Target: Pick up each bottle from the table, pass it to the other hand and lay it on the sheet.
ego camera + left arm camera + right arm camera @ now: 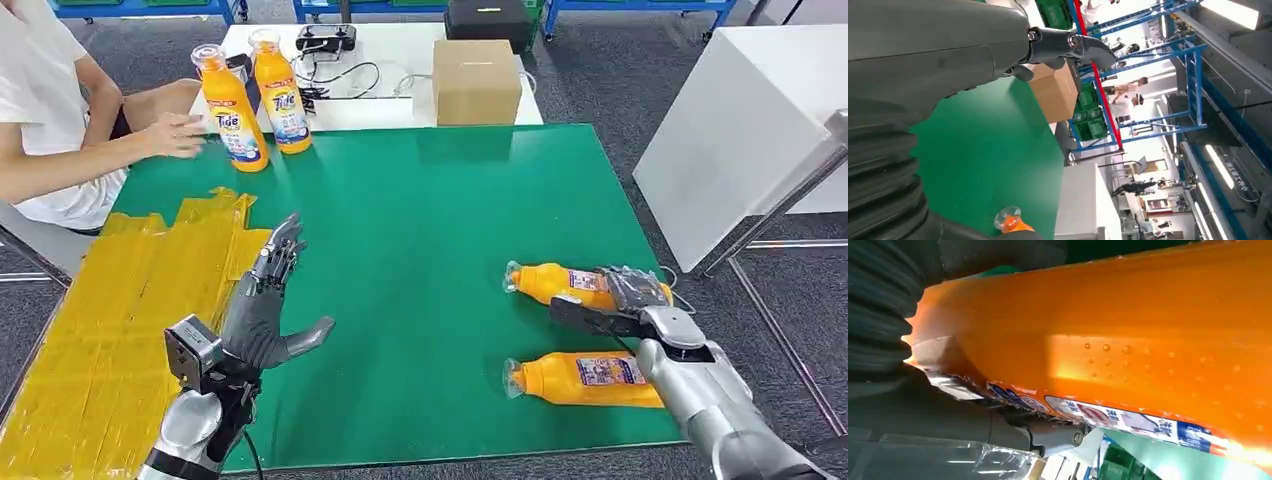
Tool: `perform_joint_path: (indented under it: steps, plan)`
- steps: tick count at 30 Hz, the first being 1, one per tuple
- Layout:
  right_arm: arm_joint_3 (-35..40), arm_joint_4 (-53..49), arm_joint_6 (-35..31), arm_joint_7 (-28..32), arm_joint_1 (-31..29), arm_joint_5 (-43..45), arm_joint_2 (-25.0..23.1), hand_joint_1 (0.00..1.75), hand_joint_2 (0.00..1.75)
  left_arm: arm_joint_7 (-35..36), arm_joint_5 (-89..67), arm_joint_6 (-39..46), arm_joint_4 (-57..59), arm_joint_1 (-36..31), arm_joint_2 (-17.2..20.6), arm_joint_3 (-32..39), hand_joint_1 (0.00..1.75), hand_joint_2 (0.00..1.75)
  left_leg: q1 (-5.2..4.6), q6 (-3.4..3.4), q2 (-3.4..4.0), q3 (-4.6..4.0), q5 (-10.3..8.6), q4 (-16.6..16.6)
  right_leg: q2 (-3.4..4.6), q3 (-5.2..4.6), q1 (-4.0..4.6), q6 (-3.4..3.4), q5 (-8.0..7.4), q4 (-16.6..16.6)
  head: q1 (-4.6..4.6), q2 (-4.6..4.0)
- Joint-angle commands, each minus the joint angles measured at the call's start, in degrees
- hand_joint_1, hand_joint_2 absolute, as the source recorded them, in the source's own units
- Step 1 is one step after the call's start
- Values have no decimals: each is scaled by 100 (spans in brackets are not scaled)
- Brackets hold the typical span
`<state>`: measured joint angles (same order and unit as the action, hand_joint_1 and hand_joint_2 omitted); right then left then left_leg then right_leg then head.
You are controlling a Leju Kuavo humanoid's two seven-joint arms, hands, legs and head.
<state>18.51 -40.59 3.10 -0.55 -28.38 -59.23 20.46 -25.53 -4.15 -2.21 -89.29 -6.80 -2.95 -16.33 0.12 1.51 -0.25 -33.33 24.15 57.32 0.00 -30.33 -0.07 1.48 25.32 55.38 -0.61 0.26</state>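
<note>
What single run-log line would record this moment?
right hand: grips far lying bottle | left hand: open above green mat | near lying bottle: untouched | yellow sheet: no bottles

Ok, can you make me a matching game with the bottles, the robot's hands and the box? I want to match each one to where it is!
Things:
1. left hand
2. right hand
3. cardboard box
4. two upright bottles

Places or states:
A. on the white table
B. fingers spread above the green mat, holding nothing
C. standing at the green mat's far edge, near a person's hand
D. wrapped around a lying orange bottle

Pairs: 1-B, 2-D, 3-A, 4-C
</note>
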Motion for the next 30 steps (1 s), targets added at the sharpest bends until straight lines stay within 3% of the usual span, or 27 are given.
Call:
perform_joint_path:
  steps: [1, 4, 11, 13, 20, 21, 24, 25, 28, 30]
  plan:
    - [-168, -63, -964, -200, 282, -19, -415, 175, 175, 74, -13, 24, 140, -68, -25, -8, 0, 175, 8, -8, -6, 5, -1, -11, -7, 11, 8, -2, -1, -18, 0, 0]
    - [-594, -981, -1603, -308, 663, -176, -706, 175, 175, 129, -75, 27, -14, 58, -51, 27, 0, 175, 8, -13, 13, -2, 1, -14, 12, -1, 8, -4, -5, -17, 0, 0]
    - [-714, -1293, -1749, -331, 811, -203, -767, 175, 175, 135, -85, 25, -29, 76, -56, 15, 0, 175, 3, -10, 3, -35, 2, -6, 4, -29, 4, -1, 3, -3, 2, 0]
    - [-1086, -1741, -2578, -13, 1034, -146, -1030, 175, 175, 137, -96, 22, -29, 98, -57, 7, 0, 175, 4, -9, -1, -32, 4, -5, 3, -25, 4, 0, 5, -3, 0, 0]
    - [-1698, -3827, -3226, 795, 1924, 1127, -1697, 175, 175, 121, -150, 58, -117, 221, 11, -83, 0, 175, 4, -13, 3, -62, 9, -5, 7, -55, 4, -3, 10, 3, 0, 0]
    - [-1836, -4289, -3463, 1234, 2128, 1727, -1913, 175, 175, 121, -150, 51, -112, 248, 18, -102, 0, 175, 7, -18, -1, -50, 16, -7, 2, -42, 6, -5, 18, 0, 2, 0]
    - [-1776, -4915, -3319, 1392, 2425, 2189, -2043, 175, 175, 126, -117, 41, -85, 273, 33, -129, 0, 175, 4, -12, -26, -80, 4, -5, -12, -69, 3, -4, 14, 4, 0, 0]
    - [-1749, -5082, -3086, 1673, 2473, 2851, -2107, 175, 175, 126, -117, 37, -68, 260, 57, -151, 0, 175, 2, -11, -23, -86, 3, -5, -9, -75, 2, -3, 12, 5, 2, 0]
    - [-1698, -5284, -2668, 2086, 2527, 3779, -2227, 175, 175, 139, -93, 37, 38, 203, 97, -186, 0, 175, 2, -11, -20, -88, 4, -5, -6, -77, 1, -3, 13, 6, 0, 0]
    - [-1519, -5297, -1843, 2253, 2465, 4748, -2241, 175, 175, 145, -49, 36, 148, 116, 130, -235, 0, 175, 4, -15, -16, -76, 11, -4, -4, -65, 3, -4, 18, 5, -2, 0]
